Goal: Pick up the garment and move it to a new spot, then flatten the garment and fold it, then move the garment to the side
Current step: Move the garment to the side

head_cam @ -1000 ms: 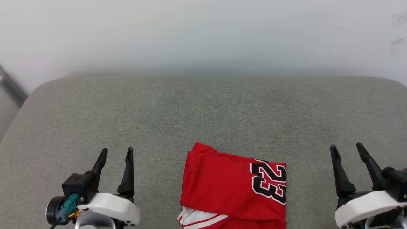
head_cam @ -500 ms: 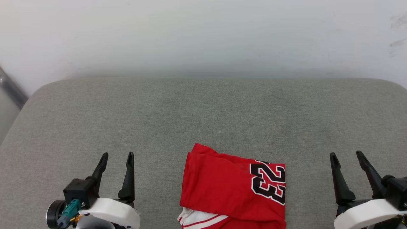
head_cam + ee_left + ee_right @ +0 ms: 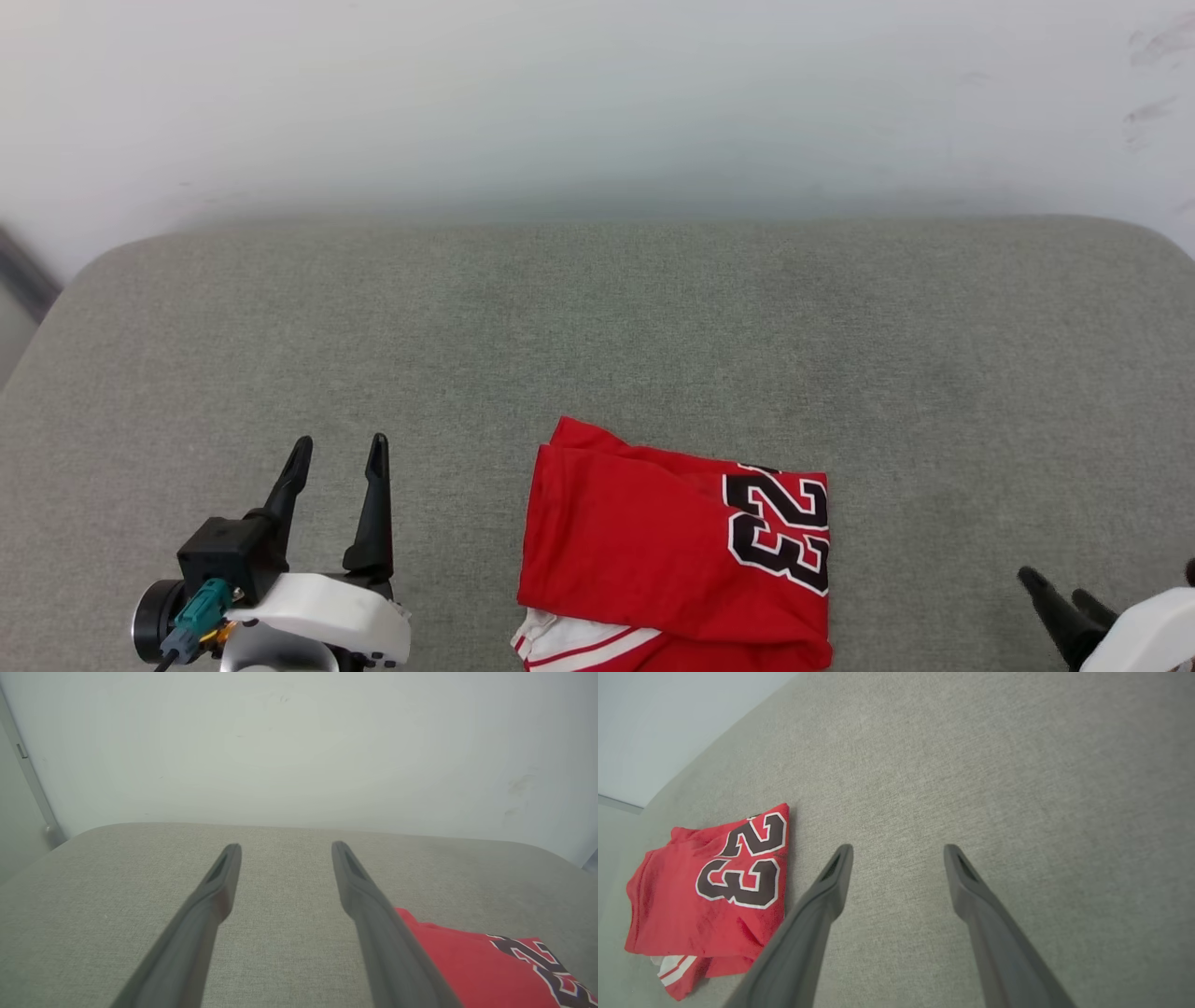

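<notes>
Shows shirt [image 3: 653, 551] folded at cushion's [image 3: 597, 317] near edge, left gripper [image 3: 340, 441] spread and empty, right gripper [image 3: 1049, 582] likewise, now pulled back.

The garment [image 3: 653, 551] runs off the head view's bottom edge, its white striped sleeve cut short, and the right hand [image 3: 1051, 582] is cropped there to its fingertips. In the left wrist view a finger of the left hand [image 3: 286, 847] hides one edge of the garment.

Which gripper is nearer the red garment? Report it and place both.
Left. The left gripper stands open just left of the garment, not touching it. The right gripper, also open, sits farther off to its right.
</notes>
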### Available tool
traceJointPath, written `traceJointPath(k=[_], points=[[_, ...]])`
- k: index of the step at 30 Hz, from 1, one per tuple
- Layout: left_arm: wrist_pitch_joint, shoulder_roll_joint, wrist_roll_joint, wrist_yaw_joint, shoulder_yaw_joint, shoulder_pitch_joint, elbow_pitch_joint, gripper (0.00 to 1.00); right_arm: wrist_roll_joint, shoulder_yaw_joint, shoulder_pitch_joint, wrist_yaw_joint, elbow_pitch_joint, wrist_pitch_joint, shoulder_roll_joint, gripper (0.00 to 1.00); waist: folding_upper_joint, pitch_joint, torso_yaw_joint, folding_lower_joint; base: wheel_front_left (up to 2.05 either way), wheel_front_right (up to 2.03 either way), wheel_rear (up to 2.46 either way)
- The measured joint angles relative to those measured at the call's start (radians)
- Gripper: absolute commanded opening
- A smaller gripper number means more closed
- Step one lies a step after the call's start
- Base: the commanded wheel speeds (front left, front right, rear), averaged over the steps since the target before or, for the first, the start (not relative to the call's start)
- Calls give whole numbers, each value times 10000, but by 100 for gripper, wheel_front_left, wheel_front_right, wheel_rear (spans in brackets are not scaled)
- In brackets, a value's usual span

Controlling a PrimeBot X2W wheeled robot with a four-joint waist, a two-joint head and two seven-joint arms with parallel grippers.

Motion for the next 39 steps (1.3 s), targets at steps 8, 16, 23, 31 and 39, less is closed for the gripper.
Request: traceJointPath(k=[8,16,23,31,39], points=[[-4,-109,178,-199,109,-358,-75,100,1985,54,-1178,2,1273,2978,213,100,0,520,152,1,0,0,0],[-15,-397,401,-537,119,-862,27,100,3409,1001,-2228,2,2592,3411,497,100,0,1195,630,1,0,0,0],[-29,-541,606,-748,119,-1057,276,100,3960,1837,-2810,10,3459,3035,502,39,0,1447,1008,1,0,0,0],[-29,-635,690,-859,136,-1011,454,100,3756,2987,-2987,4,3346,2253,-86,0,0,1183,944,1,0,0,0],[-29,-633,777,-825,299,-574,337,100,1093,4073,-3346,4,3089,1676,-1423,0,0,844,152,1,0,0,0]])
